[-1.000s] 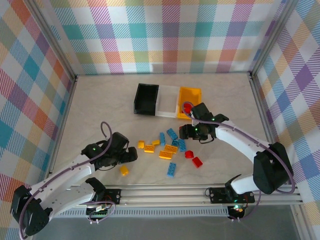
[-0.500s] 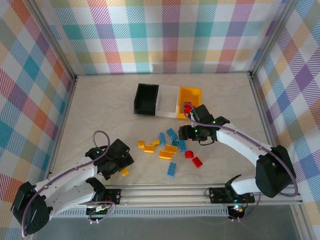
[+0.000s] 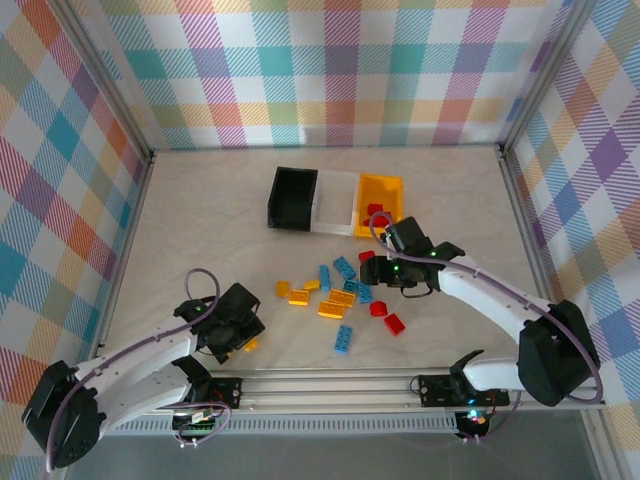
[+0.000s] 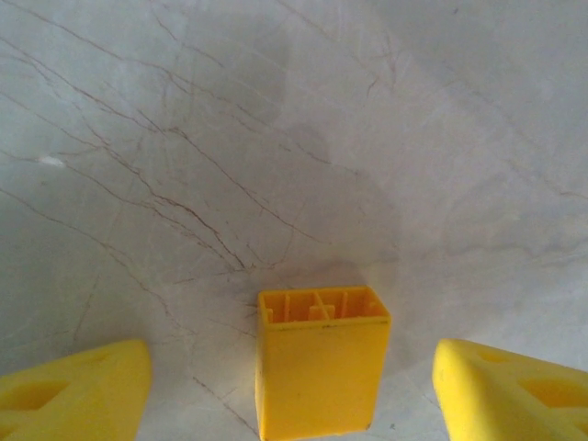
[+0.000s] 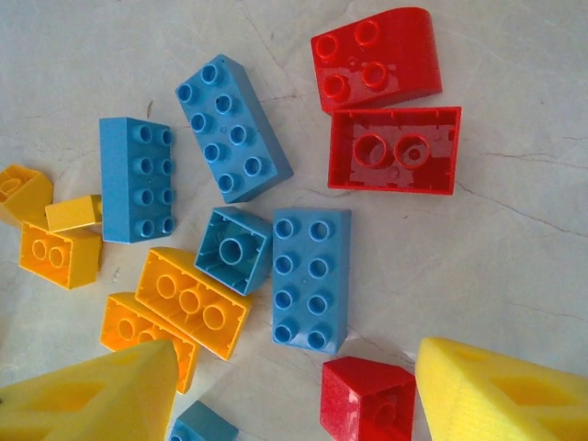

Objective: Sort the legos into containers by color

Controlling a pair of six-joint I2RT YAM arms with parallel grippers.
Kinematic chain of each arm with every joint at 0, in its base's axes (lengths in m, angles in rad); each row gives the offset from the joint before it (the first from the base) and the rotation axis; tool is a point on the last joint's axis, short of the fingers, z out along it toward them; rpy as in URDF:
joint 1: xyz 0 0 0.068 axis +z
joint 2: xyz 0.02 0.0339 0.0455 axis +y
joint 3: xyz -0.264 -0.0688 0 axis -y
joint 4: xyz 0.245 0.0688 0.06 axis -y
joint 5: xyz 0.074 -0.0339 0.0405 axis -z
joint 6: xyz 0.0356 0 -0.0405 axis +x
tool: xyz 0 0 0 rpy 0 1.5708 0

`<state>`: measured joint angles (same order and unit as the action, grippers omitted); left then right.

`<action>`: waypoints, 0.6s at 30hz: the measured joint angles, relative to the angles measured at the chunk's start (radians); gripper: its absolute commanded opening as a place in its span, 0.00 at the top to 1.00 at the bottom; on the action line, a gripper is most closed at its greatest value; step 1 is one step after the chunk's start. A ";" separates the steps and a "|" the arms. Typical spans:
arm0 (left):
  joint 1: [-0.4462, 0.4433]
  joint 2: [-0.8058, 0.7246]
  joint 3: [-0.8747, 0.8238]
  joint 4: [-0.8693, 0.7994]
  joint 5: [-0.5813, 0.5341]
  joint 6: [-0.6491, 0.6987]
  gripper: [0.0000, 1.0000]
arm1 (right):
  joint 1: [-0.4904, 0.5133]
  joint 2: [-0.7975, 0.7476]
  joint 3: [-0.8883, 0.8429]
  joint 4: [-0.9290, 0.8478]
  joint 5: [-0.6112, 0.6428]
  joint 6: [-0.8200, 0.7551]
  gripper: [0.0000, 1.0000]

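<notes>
Pick step: my left gripper [image 4: 289,381] stands open astride the near yellow brick [image 4: 320,367]; I close next. My right gripper [image 5: 294,381] hangs open above a red brick [image 5: 363,397].

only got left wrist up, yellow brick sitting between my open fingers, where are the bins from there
Observer: In the top view they stand in a row at the far middle of the table, ahead and to the right of the left gripper. From left to right they are the black bin, white bin and yellow-orange bin.
Operator: anything in the yellow one
Observer: A red brick lies at its near end.
Operator: where's the other arm
Observer: The right gripper hangs open over the far right edge of the loose pile, which lies nearer than the bins and to your right.
</notes>
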<state>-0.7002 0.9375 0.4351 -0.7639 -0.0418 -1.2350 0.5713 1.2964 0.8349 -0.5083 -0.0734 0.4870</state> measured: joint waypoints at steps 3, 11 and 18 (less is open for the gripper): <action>0.000 0.043 0.002 0.008 0.005 0.013 0.24 | 0.000 -0.021 -0.012 0.000 0.000 0.001 0.30; 0.000 0.089 0.017 -0.011 0.006 0.044 0.35 | 0.000 -0.062 -0.058 0.029 0.001 0.013 0.30; 0.000 0.171 0.052 -0.039 0.007 0.075 0.46 | 0.000 -0.072 -0.094 0.050 0.001 0.030 0.31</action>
<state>-0.7002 1.1088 0.4873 -0.8024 -0.0349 -1.1599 0.5713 1.2240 0.7410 -0.4583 -0.0723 0.5171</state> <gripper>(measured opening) 0.582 0.694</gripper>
